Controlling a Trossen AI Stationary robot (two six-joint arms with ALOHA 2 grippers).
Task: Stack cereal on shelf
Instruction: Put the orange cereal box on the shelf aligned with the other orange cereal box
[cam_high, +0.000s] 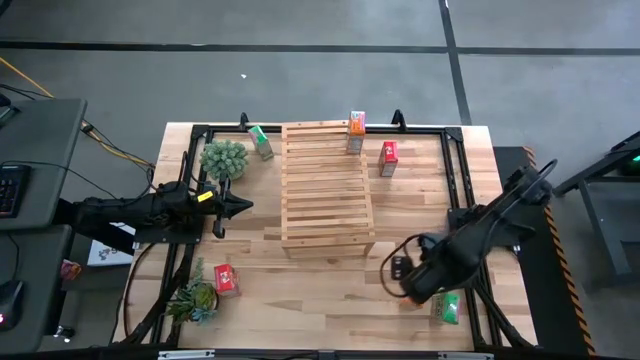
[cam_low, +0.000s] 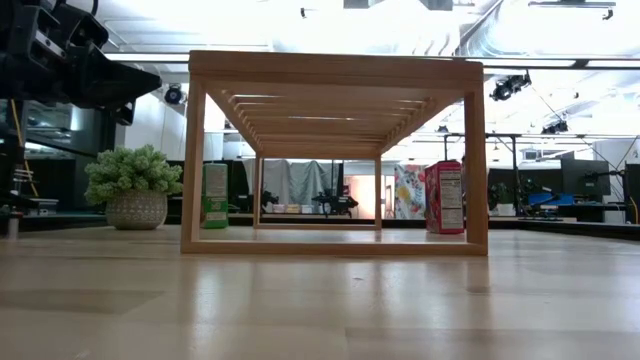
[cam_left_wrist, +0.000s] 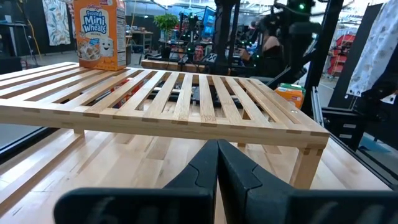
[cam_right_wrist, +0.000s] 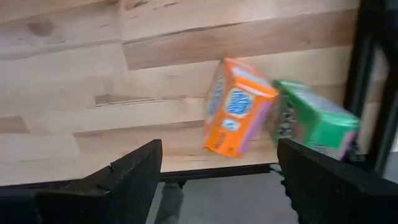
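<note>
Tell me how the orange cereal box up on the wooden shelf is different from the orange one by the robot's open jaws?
The orange box on the shelf stands on the slats at the shelf's far end; the other orange box stands on the table beside a green box. The shelf box has no arm near it; the right gripper, jaws open, points at the other. Both are small, orange and upright.

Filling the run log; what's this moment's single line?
right gripper: open, above orange box beside green box | left gripper: shut, facing shelf | on shelf: one orange box
</note>
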